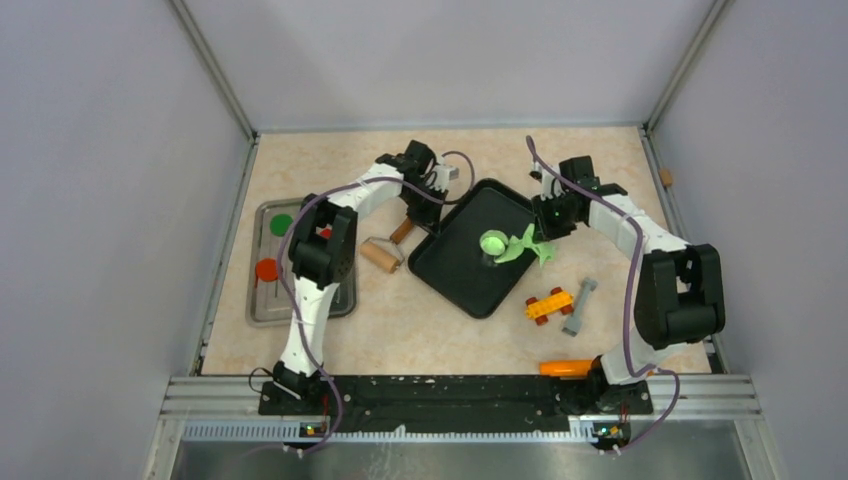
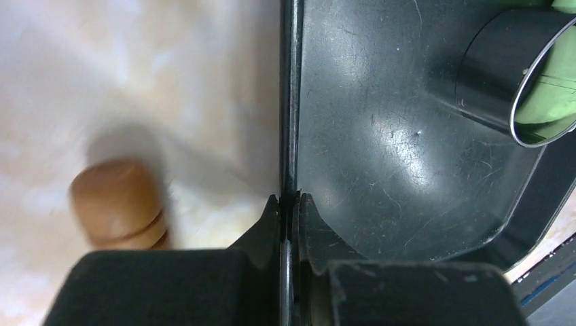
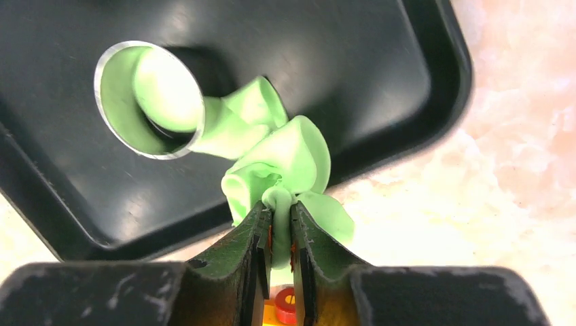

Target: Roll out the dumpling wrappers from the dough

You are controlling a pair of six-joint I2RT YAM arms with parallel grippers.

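A ragged sheet of lime-green dough (image 3: pixel 285 153) stretches from the metal ring cutter (image 3: pixel 146 98) across the right rim of the black tray (image 3: pixel 380 61). More green dough fills the ring. My right gripper (image 3: pixel 280 210) is shut on the scrap's free end, just outside the tray. From above, the dough (image 1: pixel 522 246) runs from the ring cutter (image 1: pixel 492 243) to the right gripper (image 1: pixel 543 243). My left gripper (image 2: pixel 290 202) is shut on the black tray's left rim (image 2: pixel 291 102); in the top view the left gripper (image 1: pixel 428 212) stands there. A round green dumpling wrapper (image 1: pixel 282 224) lies in the steel tray (image 1: pixel 262 310).
A wooden rolling pin (image 1: pixel 385 250) lies just left of the black tray, its handle (image 2: pixel 119 204) close to my left fingers. Red discs (image 1: pixel 266 269) share the steel tray. An orange toy car (image 1: pixel 548 305), a grey part (image 1: pixel 580 305) and an orange piece (image 1: pixel 565 367) lie at the right front.
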